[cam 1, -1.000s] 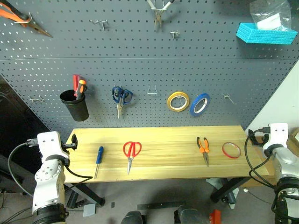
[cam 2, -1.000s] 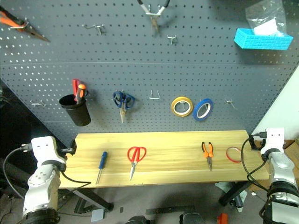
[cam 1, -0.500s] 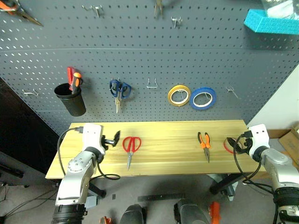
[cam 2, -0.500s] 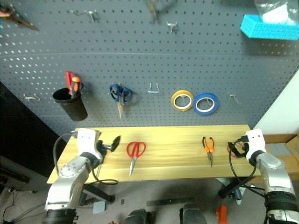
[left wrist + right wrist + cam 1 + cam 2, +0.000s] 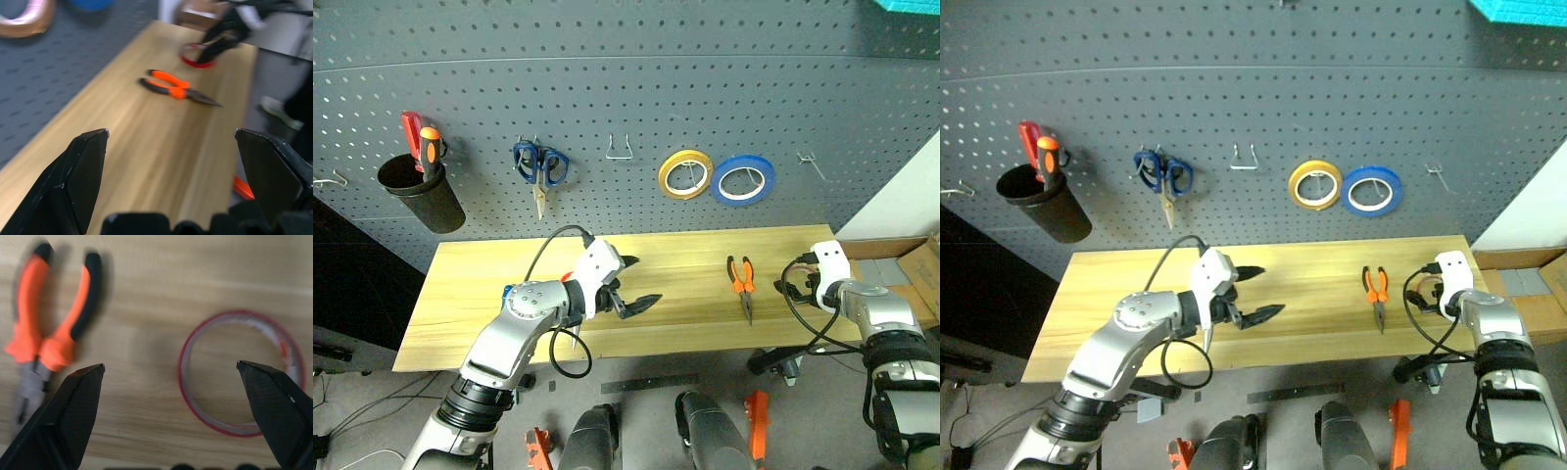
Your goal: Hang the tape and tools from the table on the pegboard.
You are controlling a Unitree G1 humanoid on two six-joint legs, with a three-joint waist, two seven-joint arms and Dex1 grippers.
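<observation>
Jaws first: my right gripper (image 5: 169, 365) is spread as wide as it goes and has nothing in it. It points down at the table (image 5: 489, 294) just to the right of the pliers (image 5: 740, 279), with one finger near the pliers' nose and the other over the open centre of the tape (image 5: 183, 369). The tape lies flat on the wood just right of the pliers and apart from them, its clear centre showing the planks through it. I read that wide stance as the set-up for a pinch across the thin ring, which a narrower opening could not take while it lies flat.

My left gripper (image 5: 641, 282) is also fully open and empty. It hangs over the table well left of the pliers, pointing toward them, and touches neither wood nor tool. That looks like an approach for the pliers, though I cannot be sure which tool it is meant for.

The pliers lie with their orange-and-black handles toward the pegboard (image 5: 607, 88) and their nose toward the front edge, so the handles are the easier end to reach.

On the pegboard, up and left of the pliers, a bare wire hook (image 5: 620, 149) is free; up and right of them is another empty hook (image 5: 813, 164). The blue roll (image 5: 743, 180) hangs directly above the pliers, with the yellow roll to its left. Nothing has been lifted yet.
</observation>
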